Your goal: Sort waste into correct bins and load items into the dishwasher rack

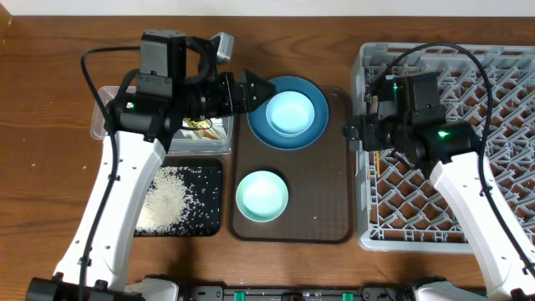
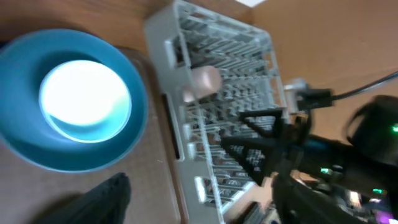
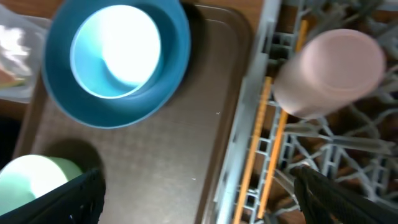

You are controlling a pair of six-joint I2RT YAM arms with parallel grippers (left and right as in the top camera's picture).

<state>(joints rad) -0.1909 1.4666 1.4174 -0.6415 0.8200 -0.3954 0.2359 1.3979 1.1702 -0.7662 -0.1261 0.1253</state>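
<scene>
A: Blue plate point(image 1: 288, 142) is sitting upper centre on the brown tray point(image 1: 330, 201), light-blue bowl point(image 1: 291, 111) inside. Handling?
B: Stiff, slick, breakable; I'm targeting its frame-left rim. My left gripper point(image 1: 259, 90) and right gripper point(image 3: 199, 180) are hanging spread, empty.

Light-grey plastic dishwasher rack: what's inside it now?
A pink-white cup and wooden chopsticks, on the side nearest the brown serving tray. The right arm covers part of the rack overhead; that patch is unseen.
</scene>
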